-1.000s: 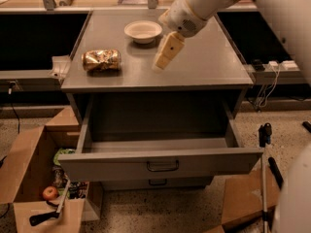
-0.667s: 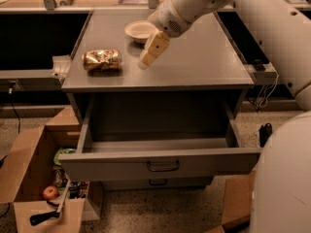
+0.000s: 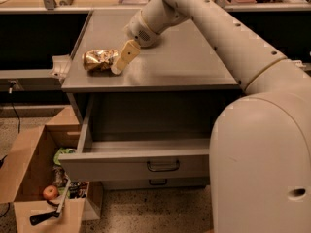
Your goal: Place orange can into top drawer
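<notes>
The orange can [image 3: 98,60], shiny and crumpled, lies on its side on the left part of the grey cabinet top [image 3: 184,62]. My gripper [image 3: 118,67] points down and to the left, with its tip near the can's right end. It does not hold the can. The top drawer [image 3: 116,168] is pulled out below the cabinet top, and its inside looks bare. Its wire handle [image 3: 163,165] sits at the centre of the front panel.
My white arm [image 3: 218,38] crosses the cabinet top from the right, and its bulky base [image 3: 262,164] covers the drawer's right end. A lower drawer front [image 3: 158,182] sits beneath. An open cardboard box [image 3: 34,178] with an apple [image 3: 50,192] stands on the floor at left.
My gripper has moved left and down across the cabinet top, from near the white bowl to the can's right end. The arm now hides the bowl. The can has not moved.
</notes>
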Controlling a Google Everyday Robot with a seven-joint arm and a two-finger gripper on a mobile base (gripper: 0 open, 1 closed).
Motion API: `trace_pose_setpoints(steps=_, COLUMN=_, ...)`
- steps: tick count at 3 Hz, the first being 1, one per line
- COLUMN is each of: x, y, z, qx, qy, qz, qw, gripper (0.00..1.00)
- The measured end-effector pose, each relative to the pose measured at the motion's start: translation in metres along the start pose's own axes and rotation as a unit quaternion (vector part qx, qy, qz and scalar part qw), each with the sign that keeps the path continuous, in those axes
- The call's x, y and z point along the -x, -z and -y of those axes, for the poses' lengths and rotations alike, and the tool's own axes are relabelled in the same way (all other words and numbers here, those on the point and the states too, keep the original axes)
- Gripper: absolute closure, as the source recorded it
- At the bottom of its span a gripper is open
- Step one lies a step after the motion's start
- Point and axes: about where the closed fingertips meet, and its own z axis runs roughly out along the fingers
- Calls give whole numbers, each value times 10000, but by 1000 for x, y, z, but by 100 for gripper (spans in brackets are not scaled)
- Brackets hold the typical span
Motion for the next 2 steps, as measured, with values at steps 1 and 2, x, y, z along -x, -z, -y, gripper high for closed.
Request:
trace_pose_setpoints(steps=1, x=4, y=-26, z=-7, qx=276, qy=6, qz=-100, qw=9996, gripper=0)
trace_pose_setpoints(steps=2, x=6, y=-53, z=-14, qx=560, qy=28, qz=-310, qw=9979, gripper=3)
